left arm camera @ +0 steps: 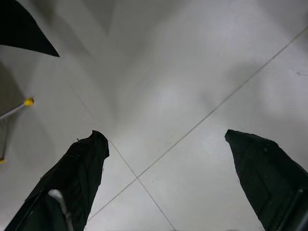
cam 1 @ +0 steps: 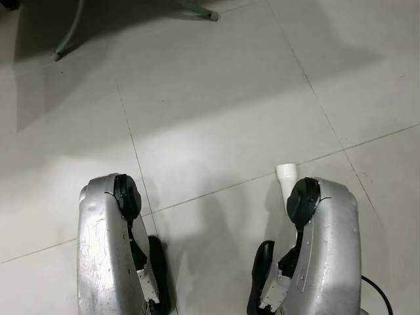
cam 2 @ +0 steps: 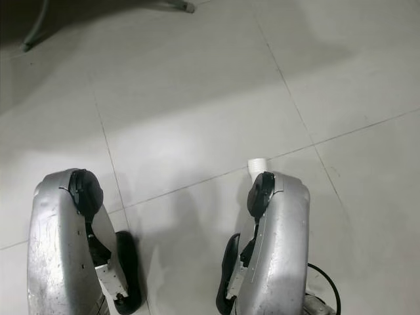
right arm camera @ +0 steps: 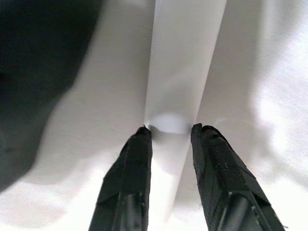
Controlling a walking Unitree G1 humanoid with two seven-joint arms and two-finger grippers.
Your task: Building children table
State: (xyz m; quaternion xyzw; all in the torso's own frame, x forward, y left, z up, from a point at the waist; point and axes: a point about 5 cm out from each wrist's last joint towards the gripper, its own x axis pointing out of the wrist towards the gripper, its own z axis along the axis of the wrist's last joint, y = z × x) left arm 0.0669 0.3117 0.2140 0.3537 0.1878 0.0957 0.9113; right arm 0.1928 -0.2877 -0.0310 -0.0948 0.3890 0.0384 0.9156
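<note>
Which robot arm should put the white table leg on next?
Probably the right. The right gripper already has its jaws closed on the white table leg, whose end pokes past that arm. The left gripper hangs open above the floor tiles.

Under me: pale tiled floor [cam 1: 223,118], big square tiles, thin dark lines between them. Grey shadow lies across far part. Curved grey tube legs [cam 1: 71,33] stand on floor far off on my left side. Thin yellow-tipped rod [left arm camera: 28,102] rests low near floor farther off to my left.
</note>
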